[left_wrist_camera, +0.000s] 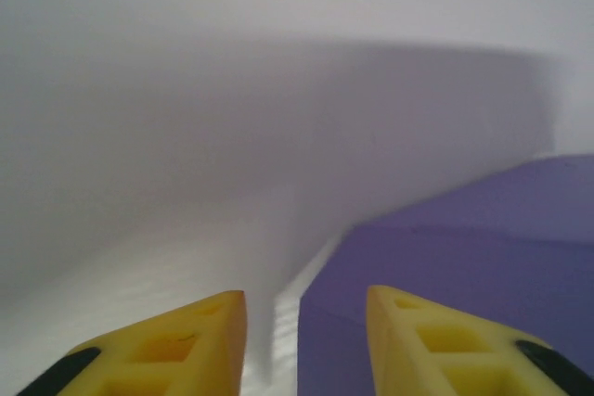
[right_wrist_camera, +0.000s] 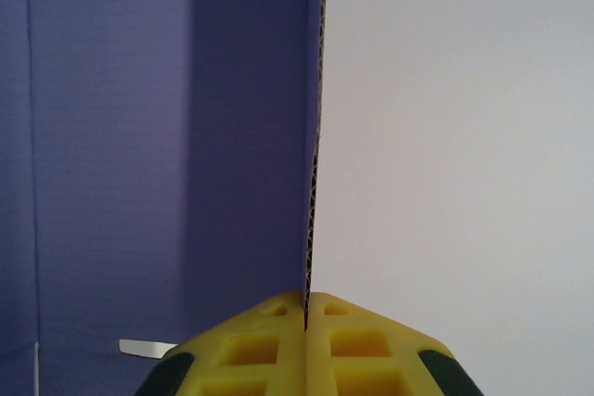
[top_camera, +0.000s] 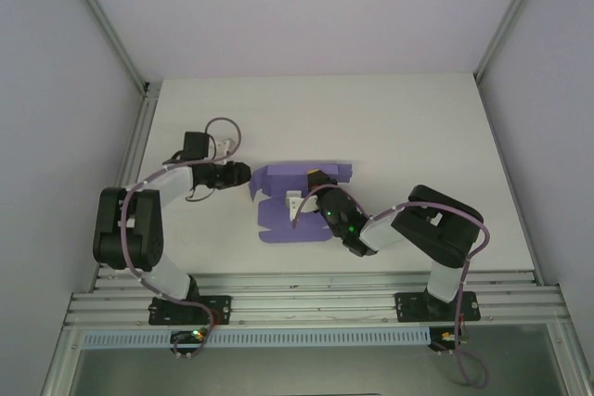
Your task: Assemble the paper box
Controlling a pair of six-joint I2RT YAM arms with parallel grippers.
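Purple thin-card die-cut sheet lay on the white table, one flap raised. We found the right gripper pinching that flap's edge (presumably steadying the fold), left gripper narrowly parted at the sheet's left edge.

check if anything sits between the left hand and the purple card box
Nothing visible does. The left hand sits just left of the paper box, with only bare table between them. In its wrist view the purple card lies just ahead of it. The right hand pinches a raised flap's edge.
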